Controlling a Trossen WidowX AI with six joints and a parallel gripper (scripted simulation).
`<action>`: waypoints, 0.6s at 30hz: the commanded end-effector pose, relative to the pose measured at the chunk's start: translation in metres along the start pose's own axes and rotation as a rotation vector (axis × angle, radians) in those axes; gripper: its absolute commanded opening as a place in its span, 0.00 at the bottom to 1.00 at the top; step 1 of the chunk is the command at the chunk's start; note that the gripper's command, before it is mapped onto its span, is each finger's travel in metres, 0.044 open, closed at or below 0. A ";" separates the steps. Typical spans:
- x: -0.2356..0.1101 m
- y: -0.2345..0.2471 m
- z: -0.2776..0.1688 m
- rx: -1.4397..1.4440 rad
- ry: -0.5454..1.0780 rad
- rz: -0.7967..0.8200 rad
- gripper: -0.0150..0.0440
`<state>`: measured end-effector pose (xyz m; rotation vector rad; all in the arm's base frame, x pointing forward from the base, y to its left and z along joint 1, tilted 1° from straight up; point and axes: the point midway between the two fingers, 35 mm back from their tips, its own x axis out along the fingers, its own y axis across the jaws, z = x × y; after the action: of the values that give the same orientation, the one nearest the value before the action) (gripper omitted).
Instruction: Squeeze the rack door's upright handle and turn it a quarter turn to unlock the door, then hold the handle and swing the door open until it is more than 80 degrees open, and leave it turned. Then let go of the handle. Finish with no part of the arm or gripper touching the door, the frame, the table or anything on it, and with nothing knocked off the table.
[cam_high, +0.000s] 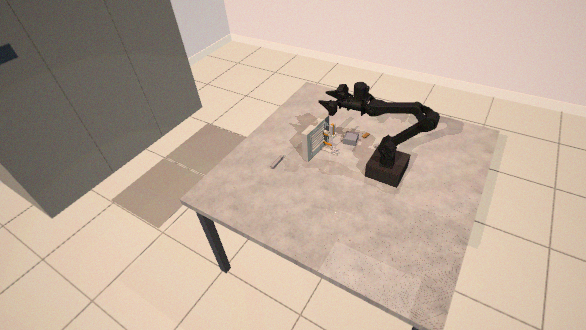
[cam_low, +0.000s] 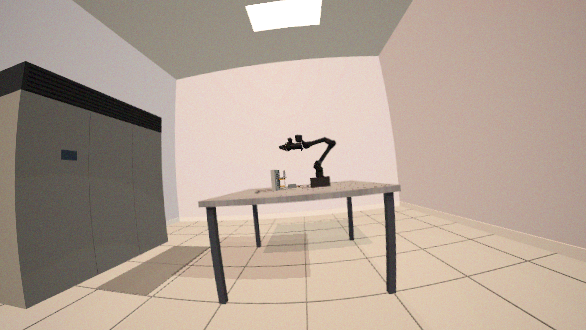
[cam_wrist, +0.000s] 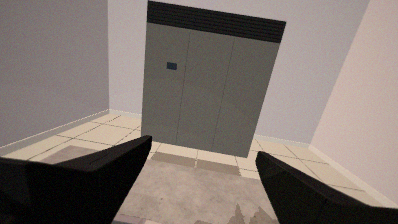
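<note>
The rack (cam_high: 306, 146) (cam_low: 274, 180) is a small upright pale unit with a slatted teal-grey face, standing on the table (cam_high: 280, 215) (cam_low: 300, 200). Small orange and dark parts (cam_high: 327, 143) stand close to its face on the arm's side. The door's handle and the door's angle are too small to make out. My gripper (cam_high: 324, 98) (cam_low: 280, 147) (cam_wrist: 205, 149) is open, with nothing between its fingers. It hangs level, well above the rack, touching nothing. The wrist view shows neither rack nor handle clearly.
A grey box (cam_high: 351, 138) (cam_low: 292, 186) lies between the rack and the arm base (cam_high: 387, 167) (cam_low: 320, 181). A small orange piece (cam_high: 366, 135) lies beside the box. A thin bar (cam_high: 277, 161) lies on the rack's other side. A tall grey cabinet (cam_high: 100, 90) (cam_low: 65, 200) (cam_wrist: 205, 95) stands beyond the table.
</note>
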<state>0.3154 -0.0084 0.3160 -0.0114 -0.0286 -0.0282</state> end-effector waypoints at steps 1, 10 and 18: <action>0.001 0.000 0.000 0.000 0.004 -0.001 0.89; 0.024 -0.012 -0.027 -0.006 0.232 -0.032 0.74; 0.038 -0.023 -0.054 -0.004 0.450 -0.059 0.74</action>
<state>0.3498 -0.0282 0.2720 -0.0067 0.3469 -0.0777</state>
